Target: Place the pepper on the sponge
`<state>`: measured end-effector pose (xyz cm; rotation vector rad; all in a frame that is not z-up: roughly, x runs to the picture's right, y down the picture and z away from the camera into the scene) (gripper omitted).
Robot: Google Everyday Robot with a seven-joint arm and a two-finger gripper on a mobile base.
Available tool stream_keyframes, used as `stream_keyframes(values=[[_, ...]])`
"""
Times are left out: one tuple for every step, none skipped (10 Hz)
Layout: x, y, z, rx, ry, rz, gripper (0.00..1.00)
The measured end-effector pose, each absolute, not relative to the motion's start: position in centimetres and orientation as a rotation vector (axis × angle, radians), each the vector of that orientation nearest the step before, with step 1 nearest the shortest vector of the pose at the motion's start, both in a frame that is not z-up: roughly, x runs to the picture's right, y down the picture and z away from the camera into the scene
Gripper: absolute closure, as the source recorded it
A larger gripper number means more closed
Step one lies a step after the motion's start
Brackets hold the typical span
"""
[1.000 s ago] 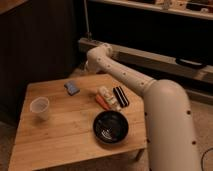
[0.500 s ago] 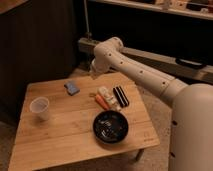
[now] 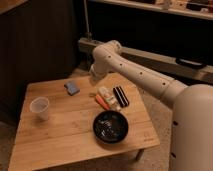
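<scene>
Orange-red pepper (image 3: 101, 102) lies on the wooden bench (image 3: 60, 135), touching or just beside a pale oblong item (image 3: 107, 95) and apart from the blue-grey sponge (image 3: 72, 88). Nothing rests on the sponge, so the pepper's lift and placing are left. The 1 tool (image 3: 94, 75) hangs above the bench's far edge, between sponge and pepper; released or clenched, I cannot tell.

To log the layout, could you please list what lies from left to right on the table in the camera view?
Plastic cup, sponge, pepper, black ridged item. The claw hangs above the table's far side, right of the sponge.
</scene>
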<state>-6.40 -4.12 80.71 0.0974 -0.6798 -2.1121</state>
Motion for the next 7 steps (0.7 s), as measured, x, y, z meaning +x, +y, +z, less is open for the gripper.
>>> stream_keyframes(values=[[-6.4, -4.2, 80.8, 0.098, -0.685, -2.106, 0.66], [-6.4, -4.0, 80.9, 0.097, -0.718, -2.090, 0.66], [-6.4, -3.4, 80.7, 0.107, -0.780, -2.059, 0.66], [-6.0, -2.5, 80.2, 0.116, -0.830, -2.027, 0.66], [-5.2, -1.2, 79.4, 0.105, -0.858, -2.001, 0.66], [-4.9, 0.1, 78.8, 0.094, -0.879, -1.986, 0.66], [-4.5, 1.8, 77.8, 0.071, -0.897, -1.973, 0.66]])
